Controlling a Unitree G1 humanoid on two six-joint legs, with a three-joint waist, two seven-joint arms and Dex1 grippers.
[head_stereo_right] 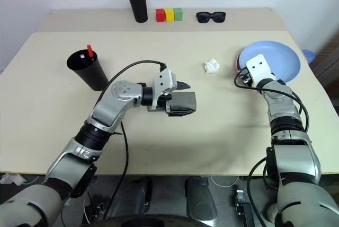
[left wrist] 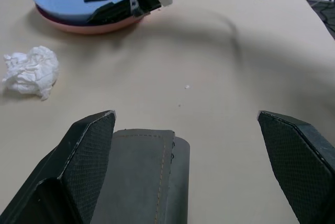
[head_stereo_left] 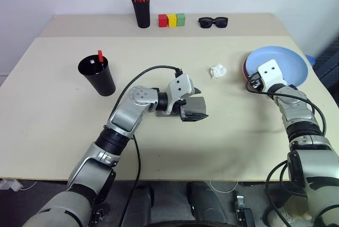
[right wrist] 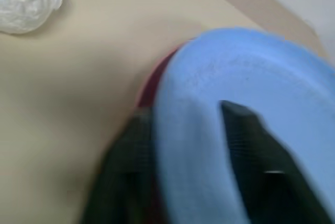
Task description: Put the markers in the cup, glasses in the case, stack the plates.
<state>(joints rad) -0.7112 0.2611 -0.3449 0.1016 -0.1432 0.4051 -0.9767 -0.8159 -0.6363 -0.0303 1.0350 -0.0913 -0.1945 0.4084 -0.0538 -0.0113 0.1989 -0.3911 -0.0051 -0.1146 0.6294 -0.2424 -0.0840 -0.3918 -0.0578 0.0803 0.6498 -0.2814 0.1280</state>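
Plates sit at the right edge of the table (head_stereo_left: 42, 131), already one on the other: the light blue plate (head_stereo_left: 286, 62) lies on top of the salmon pink plate (left wrist: 89, 25), whose rim peeks out beneath. The right gripper (left wrist: 112, 1) stands at their near rim, jaws parted, one finger over the blue rim and one beneath it; whether it grips or is letting go cannot be told. The left gripper (left wrist: 191, 166) hangs just above the mid-table with jaws wide, holding nothing; the grey case (head_stereo_right: 181, 103), closed, lies just under and beside one finger. Further out, the black cup (head_stereo_left: 98, 76) stands left of centre with a red-capped marker (head_stereo_left: 99, 56) upright inside; a crumpled white tissue (head_stereo_left: 217, 70) lies between case and plates. At the far edge are a pen holder (head_stereo_left: 141, 10), three coloured blocks (head_stereo_left: 171, 20) and black sunglasses (head_stereo_left: 213, 22). Stacking looks to be the step in hand and nearly done; next would likely be drawing the right arm clear without dragging the stack. The left wrist view gives the pink rim and the straddling fingers plainly; the right wrist view is blurred but still shows them.
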